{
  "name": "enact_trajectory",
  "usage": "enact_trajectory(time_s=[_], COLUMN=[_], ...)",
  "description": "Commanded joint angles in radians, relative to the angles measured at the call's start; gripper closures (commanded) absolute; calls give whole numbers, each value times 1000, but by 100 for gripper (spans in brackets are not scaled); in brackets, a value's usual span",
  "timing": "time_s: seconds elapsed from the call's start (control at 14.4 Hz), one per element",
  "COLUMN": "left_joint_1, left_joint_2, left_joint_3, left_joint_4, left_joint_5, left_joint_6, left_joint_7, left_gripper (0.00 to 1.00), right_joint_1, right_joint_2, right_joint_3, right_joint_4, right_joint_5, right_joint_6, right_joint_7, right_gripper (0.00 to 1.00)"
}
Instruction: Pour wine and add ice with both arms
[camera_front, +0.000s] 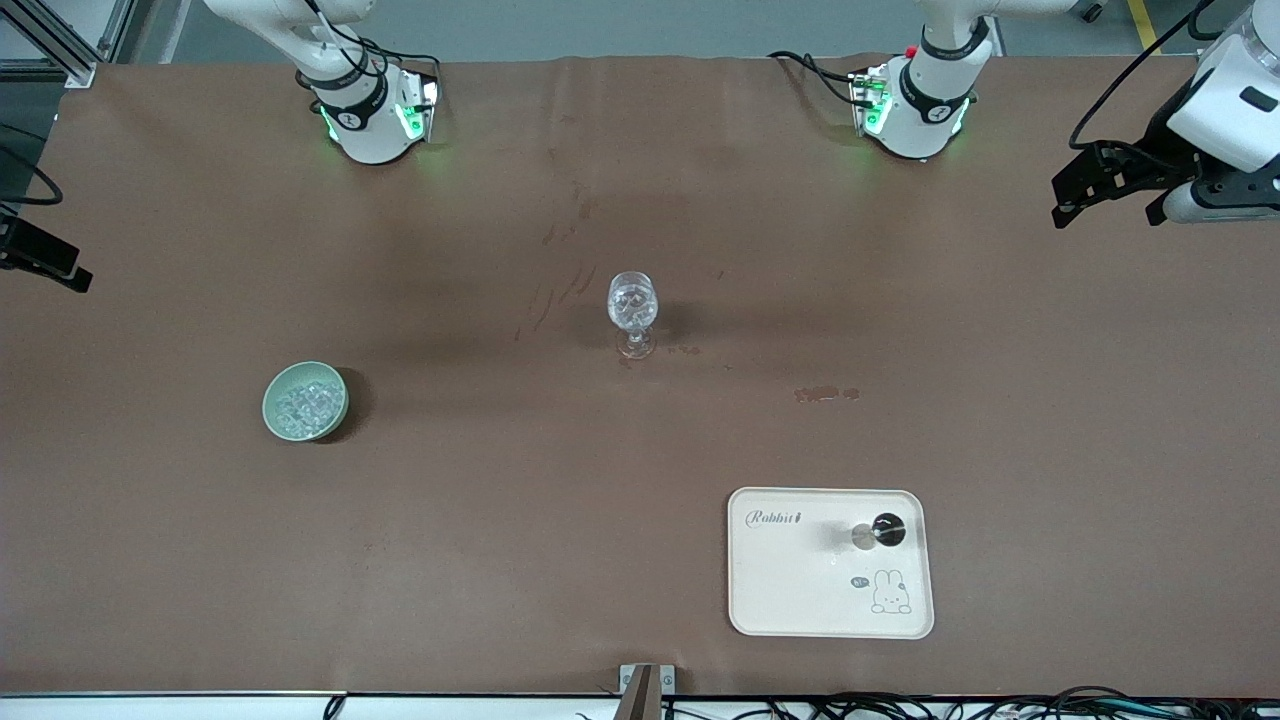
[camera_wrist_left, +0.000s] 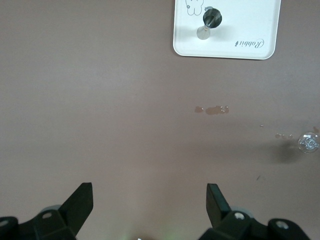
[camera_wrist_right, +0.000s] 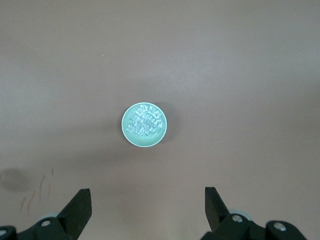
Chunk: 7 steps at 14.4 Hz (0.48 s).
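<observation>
A clear stemmed glass (camera_front: 633, 310) stands mid-table with glassy pieces showing in its bowl; the left wrist view catches it from above (camera_wrist_left: 308, 142). Dark wine shows in a small stemmed glass on the tray. Ice (camera_front: 305, 401) fills a pale green bowl (camera_front: 277, 415) toward the right arm's end, and that bowl (camera_wrist_right: 129, 137) lies under the right wrist view. My left gripper (camera_wrist_left: 150, 202) is open and empty, high over the table at the left arm's end (camera_front: 1105, 200). My right gripper (camera_wrist_right: 147, 205) is open and empty too, high over the bowl's end of the table.
A cream rabbit-print tray (camera_front: 800, 600) lies near the front edge and carries a small stemmed glass of dark wine, also in the left wrist view (camera_wrist_left: 210, 22). Wet stains (camera_front: 826, 394) mark the brown cloth between glass and tray.
</observation>
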Motion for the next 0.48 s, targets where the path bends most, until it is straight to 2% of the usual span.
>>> enact_trajectory(time_s=[0.0, 0.42], left_joint_1=[4, 28], left_joint_2=[15, 16], left_joint_3=[4, 4], left_joint_4=[42, 40], left_joint_5=[-3, 26], left_joint_6=[-5, -18], left_joint_7=[42, 121], left_gripper=[0, 0], right_joint_1=[-8, -5], right_joint_2=[-33, -33], right_joint_3=[10, 7], right_joint_4=[-37, -37], right_joint_5=[11, 12], right_joint_6=[2, -1], right_joint_7=[4, 4], right_gripper=[0, 0])
